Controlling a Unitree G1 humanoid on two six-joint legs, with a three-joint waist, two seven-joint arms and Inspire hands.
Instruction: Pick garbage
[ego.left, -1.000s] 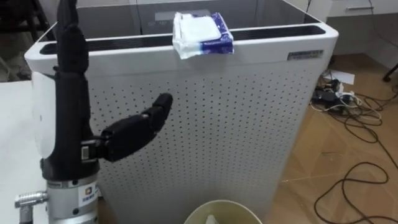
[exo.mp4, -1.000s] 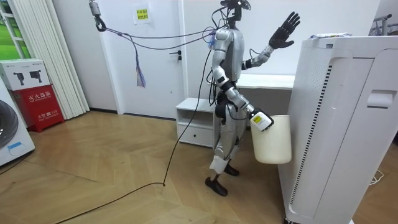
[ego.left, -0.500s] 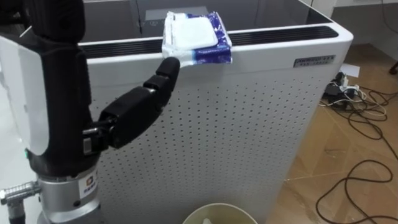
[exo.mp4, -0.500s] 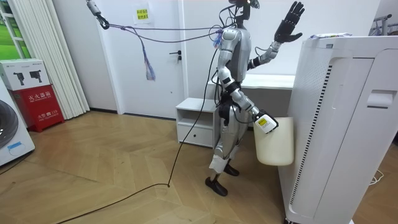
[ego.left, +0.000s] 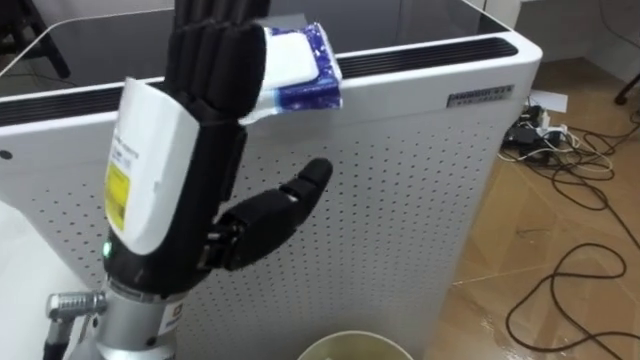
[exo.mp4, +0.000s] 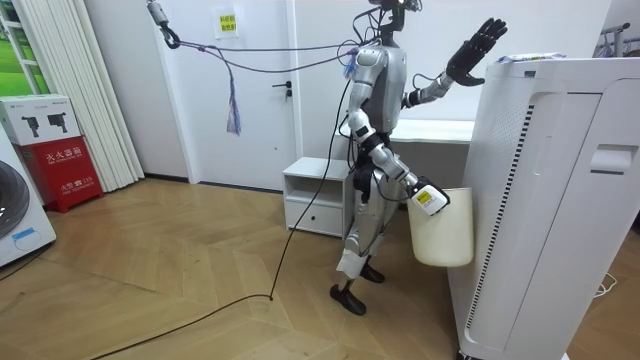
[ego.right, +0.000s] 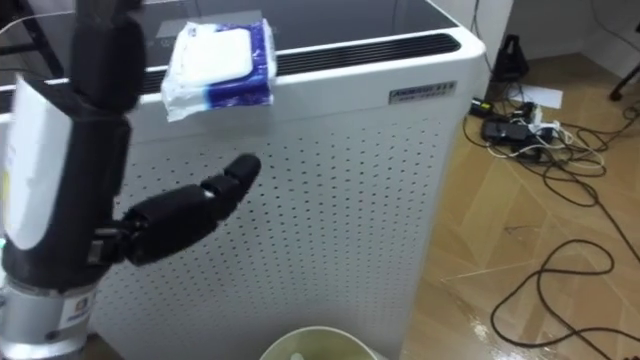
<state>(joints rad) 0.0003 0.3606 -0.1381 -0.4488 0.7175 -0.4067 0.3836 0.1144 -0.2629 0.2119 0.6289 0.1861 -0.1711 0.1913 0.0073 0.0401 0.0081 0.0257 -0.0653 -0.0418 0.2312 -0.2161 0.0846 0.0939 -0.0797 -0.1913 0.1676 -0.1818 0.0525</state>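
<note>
Nearest the lens, filling the left half of the left eye view: the left robot hand (ego.left: 215, 120), held upright, flat and spread wide, thumb jutting toward the right, with nothing in it. Judged an early stage of the job: reach under way, no rubbish grasped, lifted or dropped yet.

Just below, at the bottom edge of the frame: the pale rim of a bin (ego.left: 355, 345), too thin a sliver to tell what lies inside. Carried low at the right robot hand (exo.mp4: 425, 197), centre right of the room view; almost fully closed on it.

Beyond, at upper centre: a blue-and-white tissue packet (ego.left: 305, 70), lying on the top front edge of a tall white perforated appliance (ego.left: 400, 200). Overlapped by the left robot hand in the left eye view, but with clear space between the two in the right eye view, so most likely not touching.

Left to do, on this reading: close on the tissue packet, lift it off, lower it into the bin.

Farthest, at the right of the frame: dark cables (ego.left: 570, 170) looping across the wooden floor (ego.left: 520, 260).
</note>
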